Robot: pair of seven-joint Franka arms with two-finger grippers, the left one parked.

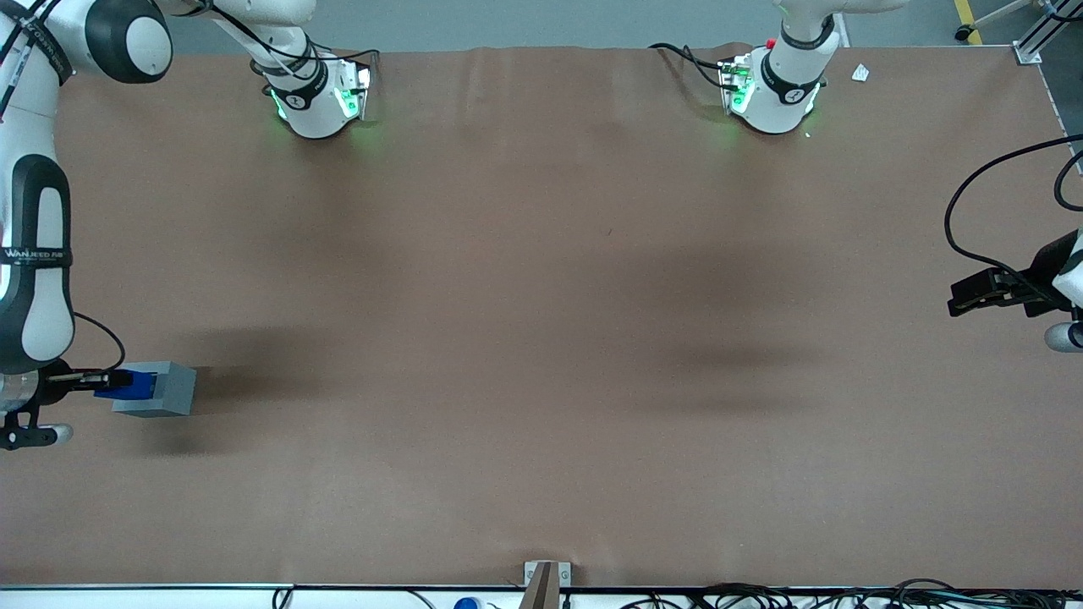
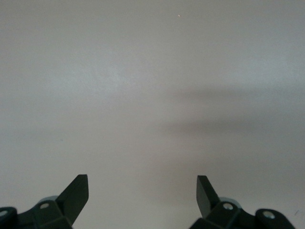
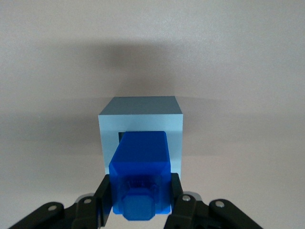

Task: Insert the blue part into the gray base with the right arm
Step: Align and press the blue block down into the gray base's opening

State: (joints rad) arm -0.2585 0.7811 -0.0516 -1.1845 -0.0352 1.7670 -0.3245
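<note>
Right arm (image 1: 34, 254): reaching down at the working arm's end of the bench (image 1: 541, 338), with its wrist sitting low beside the 2 task pieces.

End effector (image 3: 139, 198): clenching the blue part between its 2 fingers (image 3: 107, 193), 1 finger pressing on each flank of the block.

Blue part (image 3: 140, 167): riding in that grip, its leading end pointing straight at the gray base and appearing to be entering the opening. How deep it is sitting, I cannot tell.

Gray base (image 3: 141, 107): resting on the bench directly ahead of the end effector, with its recessed face turned toward the oncoming block.

Key relation: the long axis of the blue part is running from the fingers toward the recess, and the wrist view is showing it off to the right in the opening, with a dark gap only on its left.

Step, my read: insertion is looking like it is under way, not finished.

Next move, my read: pushing straight along that axis, since any sideways drift risks shoving the free-standing base across the bench.
</note>
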